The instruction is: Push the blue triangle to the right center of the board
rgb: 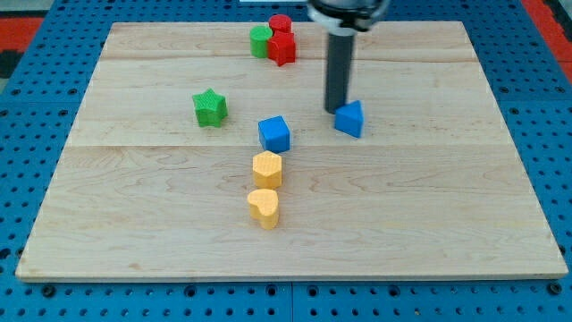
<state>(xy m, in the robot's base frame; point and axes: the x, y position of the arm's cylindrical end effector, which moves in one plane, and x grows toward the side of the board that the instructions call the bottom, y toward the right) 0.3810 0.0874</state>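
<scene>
The blue triangle (pixel 350 118) lies on the wooden board (pixel 429 206), a little right of centre in the upper half. My tip (pixel 334 109) stands right at the triangle's upper left side, touching it or nearly so. The dark rod rises from there to the view's top edge. A blue cube (pixel 274 134) lies to the left of the triangle.
A green star (pixel 210 107) lies at the left. A green cylinder (pixel 261 41), a red cylinder (pixel 281 25) and a red star-like block (pixel 281 48) cluster at the top. A yellow hexagon-like block (pixel 266 169) and a yellow heart (pixel 264 207) lie below the blue cube.
</scene>
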